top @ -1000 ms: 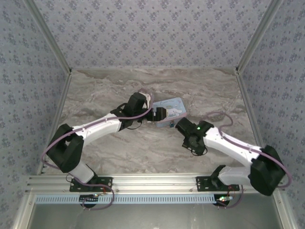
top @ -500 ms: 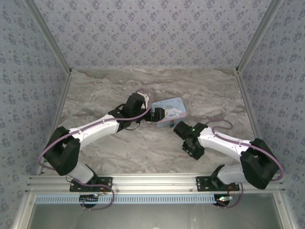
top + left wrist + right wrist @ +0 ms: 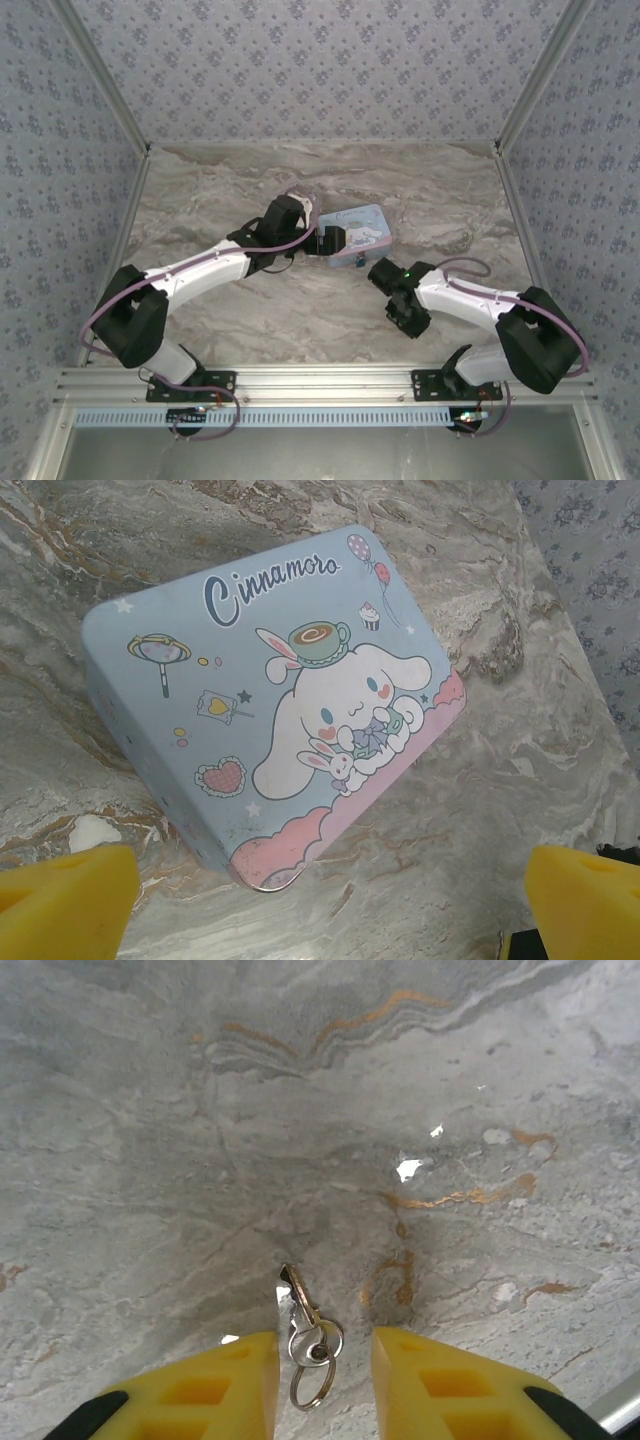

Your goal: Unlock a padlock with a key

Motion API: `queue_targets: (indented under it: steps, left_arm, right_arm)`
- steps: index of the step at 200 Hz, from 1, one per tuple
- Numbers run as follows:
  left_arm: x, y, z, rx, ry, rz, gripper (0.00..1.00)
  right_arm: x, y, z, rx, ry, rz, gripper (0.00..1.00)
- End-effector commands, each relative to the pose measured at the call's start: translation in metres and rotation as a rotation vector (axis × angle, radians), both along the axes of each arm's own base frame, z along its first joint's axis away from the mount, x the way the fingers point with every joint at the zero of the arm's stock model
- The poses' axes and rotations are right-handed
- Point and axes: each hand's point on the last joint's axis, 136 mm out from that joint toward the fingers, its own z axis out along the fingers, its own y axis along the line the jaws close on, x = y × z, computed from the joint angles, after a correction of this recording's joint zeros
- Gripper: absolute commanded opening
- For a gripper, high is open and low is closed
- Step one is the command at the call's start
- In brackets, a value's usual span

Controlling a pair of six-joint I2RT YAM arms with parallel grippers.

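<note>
Under my right gripper (image 3: 322, 1360), fingers apart and unclamped, lies the key (image 3: 303, 1310) on its ring. Pinch blade flat, low against table (image 3: 300, 1110); left gripper (image 3: 328, 900) wide apart.

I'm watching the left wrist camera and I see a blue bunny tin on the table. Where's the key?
Observer: The key lies flat on the marble table, on a little ring, between the yellow fingers of the right gripper.
Child: Is it grabbed yet?
Observer: Doesn't look like it. A sliver of table shows on each side of the key, so the jaws stand apart around it.
</note>
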Motion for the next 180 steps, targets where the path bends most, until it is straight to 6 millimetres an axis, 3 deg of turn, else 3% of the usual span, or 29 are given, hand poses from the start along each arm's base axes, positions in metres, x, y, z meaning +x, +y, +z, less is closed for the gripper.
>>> queue_targets:
  steps: [1,23,106,180]
  left_arm:
    - [-0.002,0.002,0.011,0.000,-0.030,-0.003,0.99]
    - [-0.002,0.002,0.010,0.000,-0.029,-0.003,0.99]
    - [-0.002,0.003,0.010,0.006,-0.027,0.000,0.99]
    - [0.000,0.004,0.012,0.005,-0.031,0.011,0.99]
  right_arm:
    - [-0.006,-0.006,-0.007,-0.013,0.022,-0.042,0.29]
    - [-0.008,-0.005,-0.010,-0.009,0.028,-0.046,0.27]
    - [-0.011,-0.012,-0.015,-0.030,0.025,-0.046,0.01]
    - [-0.004,-0.015,-0.009,-0.045,-0.015,-0.019,0.00]
